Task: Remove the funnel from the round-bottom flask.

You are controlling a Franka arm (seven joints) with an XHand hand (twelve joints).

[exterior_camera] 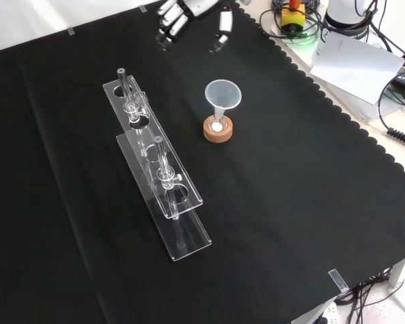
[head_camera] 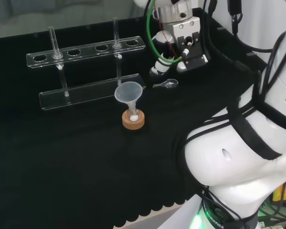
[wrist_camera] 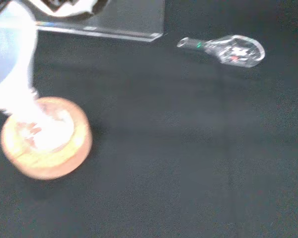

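Note:
A clear funnel (head_camera: 129, 93) stands with its stem down in a small glass flask (head_camera: 133, 116) that sits in a cork ring (head_camera: 133, 122) near the middle of the cloth. The front view shows the funnel (exterior_camera: 223, 96) over the cork ring (exterior_camera: 218, 129); in the wrist view the funnel (wrist_camera: 10, 64) and cork ring (wrist_camera: 47, 141) are close by. The hand (head_camera: 163, 62) hangs above the cloth, to the right of and beyond the funnel in the head view, apart from it. Its fingers (exterior_camera: 170, 19) look relaxed and hold nothing.
A second small clear flask (head_camera: 166, 84) lies on its side on the cloth between the hand and the funnel, also seen as a flask (wrist_camera: 228, 48) in the wrist view. A clear test-tube rack (exterior_camera: 158, 169) with two tubes stands left of the funnel in the front view.

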